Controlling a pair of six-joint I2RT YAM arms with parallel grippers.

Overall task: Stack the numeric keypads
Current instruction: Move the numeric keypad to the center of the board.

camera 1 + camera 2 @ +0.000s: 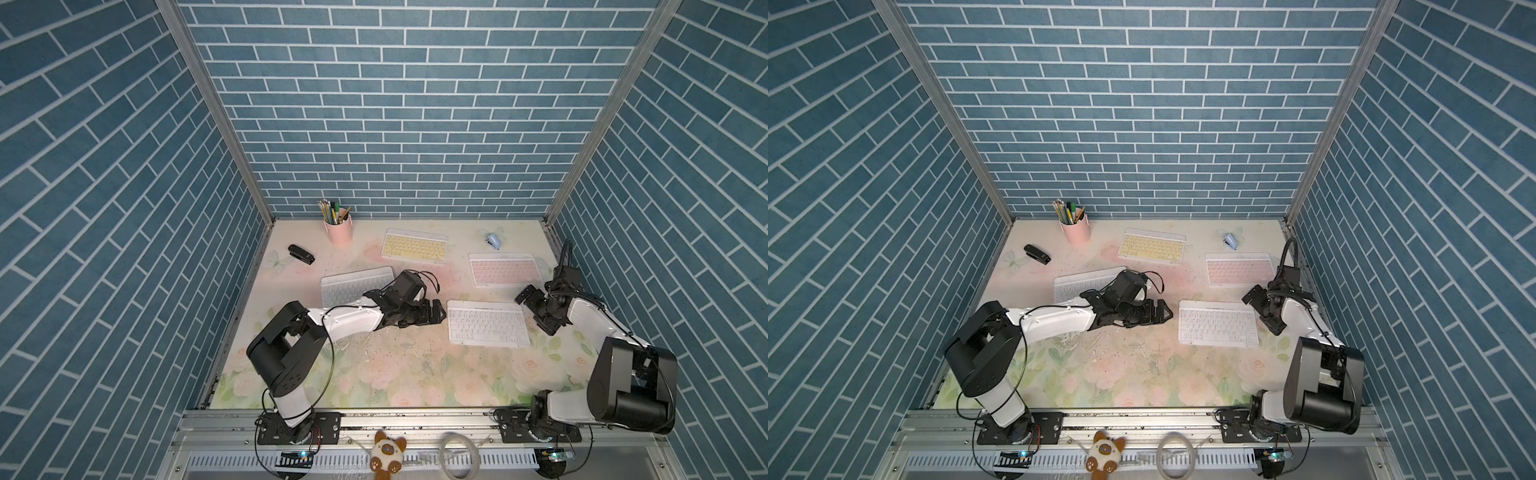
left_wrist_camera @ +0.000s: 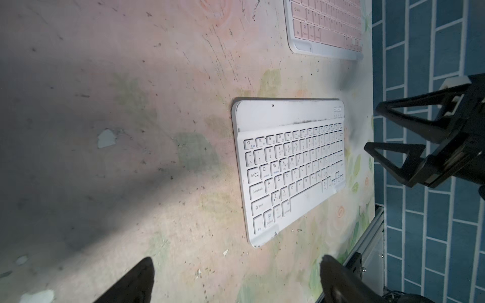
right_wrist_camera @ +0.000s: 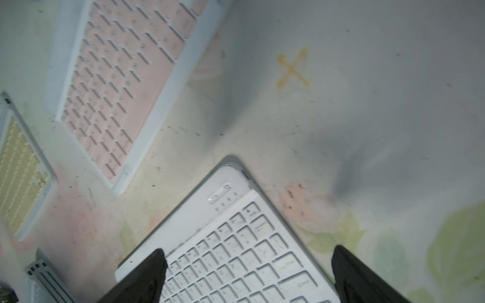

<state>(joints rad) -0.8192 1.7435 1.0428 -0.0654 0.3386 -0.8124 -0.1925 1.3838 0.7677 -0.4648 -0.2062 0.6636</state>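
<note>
Nothing is stacked yet: four keypads lie flat and apart on the table (image 1: 374,374), so the whole task remains. Nearest is a white keypad (image 1: 488,322), with a gripper at each short end. The left gripper (image 1: 437,312) sits low just beside its left end, fingers spread and empty. The right gripper (image 1: 535,312) hangs at its right end, jaws wide apart and straddling that corner in the right wrist view, holding nothing; I cannot tell whether it touches. This looks like the start of a first pick-up, probably of this keypad. Further back on the left, a second white keypad (image 1: 349,286) lies partly hidden under the left arm. The pink keypad (image 1: 505,269) lies behind the near white one, to the right. Farthest is the yellow keypad (image 1: 414,246), near the back wall. All four have yet to be gathered into one pile.
</note>
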